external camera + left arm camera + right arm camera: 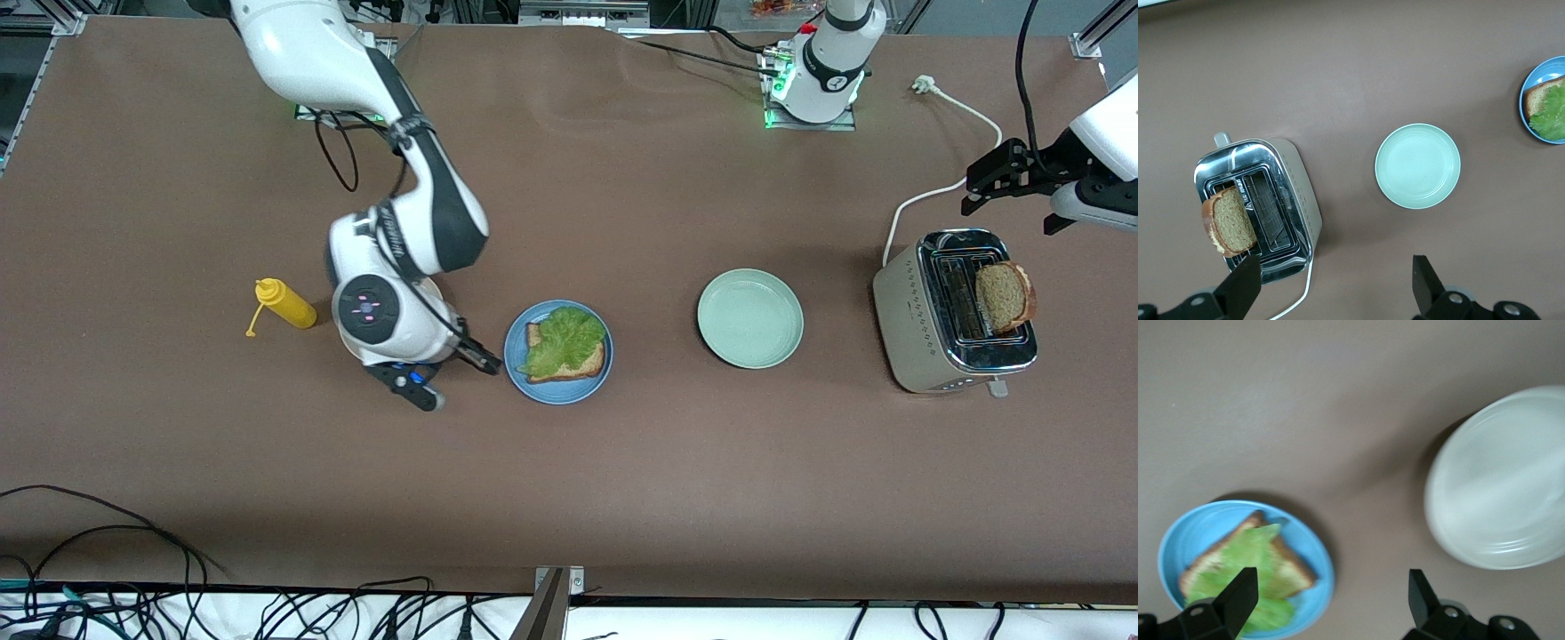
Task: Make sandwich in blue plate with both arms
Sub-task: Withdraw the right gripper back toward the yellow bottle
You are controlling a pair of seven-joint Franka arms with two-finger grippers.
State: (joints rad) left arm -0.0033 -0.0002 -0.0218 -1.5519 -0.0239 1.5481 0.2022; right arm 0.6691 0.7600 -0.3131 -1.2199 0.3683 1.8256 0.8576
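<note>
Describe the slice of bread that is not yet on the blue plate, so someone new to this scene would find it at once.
Start at the silver toaster at the left arm's end of the table, beside the pale green plate. The bread slice stands in one of its slots, tilted and poking out the top. Unlike the slice on the blue plate, it is bare, with no lettuce on it.

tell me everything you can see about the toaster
The toaster is a boxy two-slot model with pale beige sides and a shiny chrome top. It stands upright on the brown table at the left arm's end, beside the pale green plate. One slot is empty; a slice of brown bread sticks up out of the other, leaning. A lever knob shows on the end nearer the front camera, and a white cord runs from the other end. The left gripper hovers over that cord end, open, not touching it.
</note>
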